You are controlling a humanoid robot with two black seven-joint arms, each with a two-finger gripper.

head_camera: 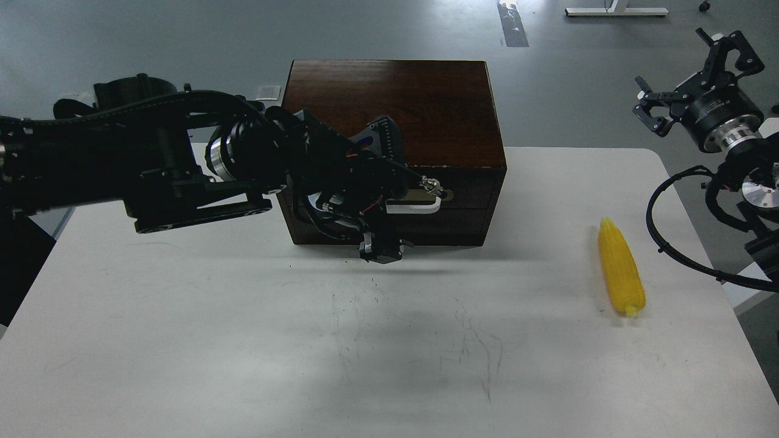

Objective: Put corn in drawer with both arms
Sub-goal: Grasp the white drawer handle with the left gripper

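The yellow corn (620,275) lies on the white table (182,340) at the right, tip pointing away from me. The drawer (465,210) is shut in the front of the dark wooden box (395,103); its white handle (415,207) shows on the brass plate. My left arm reaches across the box front. Its gripper (380,249) points down just below and left of the handle, well above the table; its fingers are too dark to tell apart. My right gripper (675,67) is open and empty, up at the far right, beyond the table and well above the corn.
The box stands at the table's back edge. My left arm's thick links (158,164) cover the box's left side. Black cables (663,213) loop from the right arm over the table's right edge. Grey floor lies beyond.
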